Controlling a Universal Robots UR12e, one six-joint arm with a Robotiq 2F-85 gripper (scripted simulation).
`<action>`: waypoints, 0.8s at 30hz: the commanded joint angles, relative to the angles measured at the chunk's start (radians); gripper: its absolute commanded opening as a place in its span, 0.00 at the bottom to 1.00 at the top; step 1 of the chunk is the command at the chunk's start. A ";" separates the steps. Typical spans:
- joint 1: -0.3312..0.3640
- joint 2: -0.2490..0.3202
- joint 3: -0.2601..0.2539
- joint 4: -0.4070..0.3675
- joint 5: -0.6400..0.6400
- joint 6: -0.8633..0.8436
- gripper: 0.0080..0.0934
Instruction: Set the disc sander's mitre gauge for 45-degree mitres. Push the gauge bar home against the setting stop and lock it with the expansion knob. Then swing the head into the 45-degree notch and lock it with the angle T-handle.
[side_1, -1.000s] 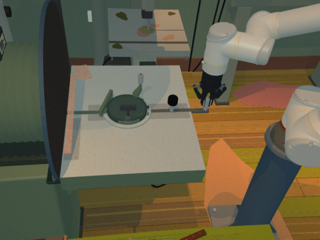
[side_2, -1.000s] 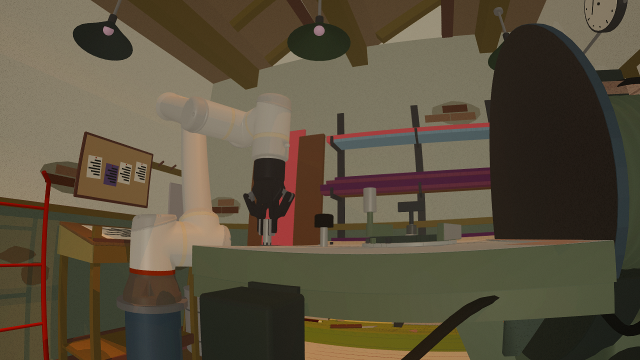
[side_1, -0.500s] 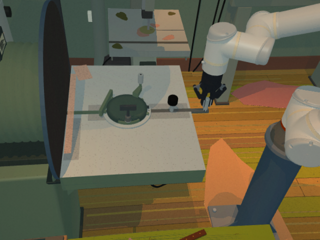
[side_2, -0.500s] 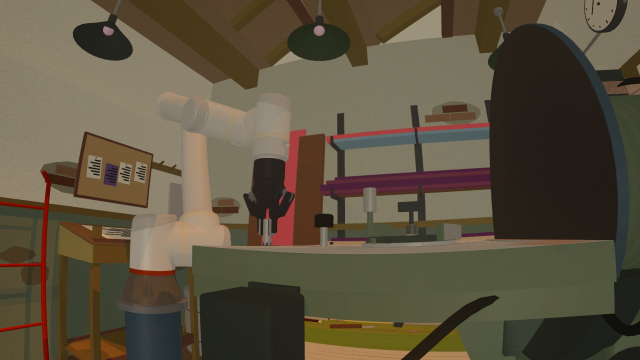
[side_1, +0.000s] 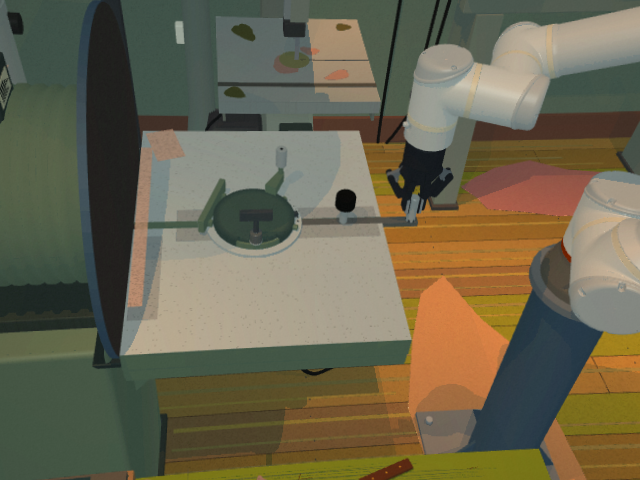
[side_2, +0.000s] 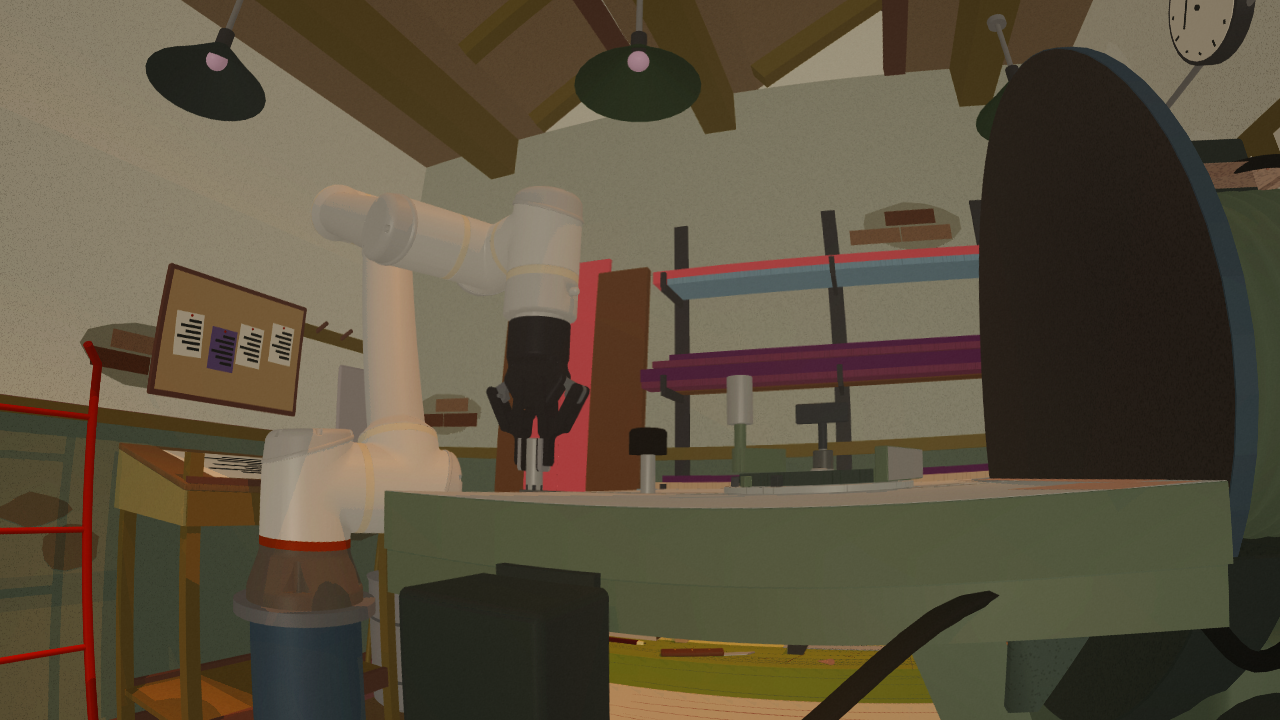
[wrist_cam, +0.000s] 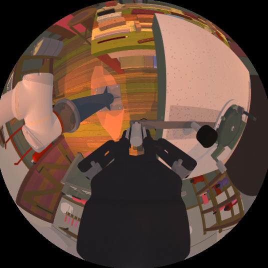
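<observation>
The gauge bar lies in the table slot and its outer end overhangs the table's right edge, where it is clamped in my gripper. The black expansion knob stands on the bar just inside the table edge. Further in sits the round green gauge head with its dark angle T-handle and a green fence on its sander side. A grey-capped post stands behind the head.
The table's right edge runs just left of my gripper, over open wooden floor. The large dark sanding disc rises along the table's left side. My arm's base column stands to the front right, and a bandsaw table lies behind.
</observation>
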 joint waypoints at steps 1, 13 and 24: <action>0.000 0.000 -0.001 0.000 0.000 0.000 0.00; 0.000 0.000 -0.001 0.000 0.000 0.000 0.01; 0.000 0.000 -0.001 0.000 0.000 0.000 0.27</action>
